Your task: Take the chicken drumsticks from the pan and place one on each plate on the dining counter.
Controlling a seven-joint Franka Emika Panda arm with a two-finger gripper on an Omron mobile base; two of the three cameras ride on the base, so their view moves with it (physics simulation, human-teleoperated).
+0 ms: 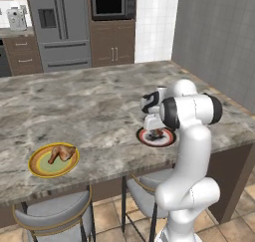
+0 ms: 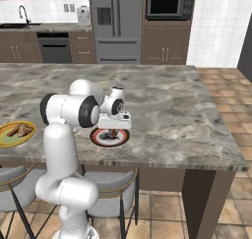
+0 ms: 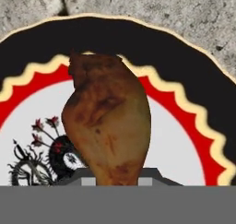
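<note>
yellow plate [image 1: 36, 169] — drumstick [image 1: 62, 153]; red-black plate [image 3: 193, 80] — gripper-held drumstick [image 3: 108, 121]

Even, bright rendered light w/ faint soft shadows, no glare; base views slightly soft, hand view pixelated close-up.

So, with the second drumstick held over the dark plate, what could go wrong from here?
1. The gripper is shut on the golden-brown chicken drumstick above the round red-and-black rimmed plate; if it is released from too high, the drumstick may roll off the plate.
2. This plate sits near the edge of the grey-brown marbled dining counter, so a push from the descending gripper might move it toward that edge.
</note>
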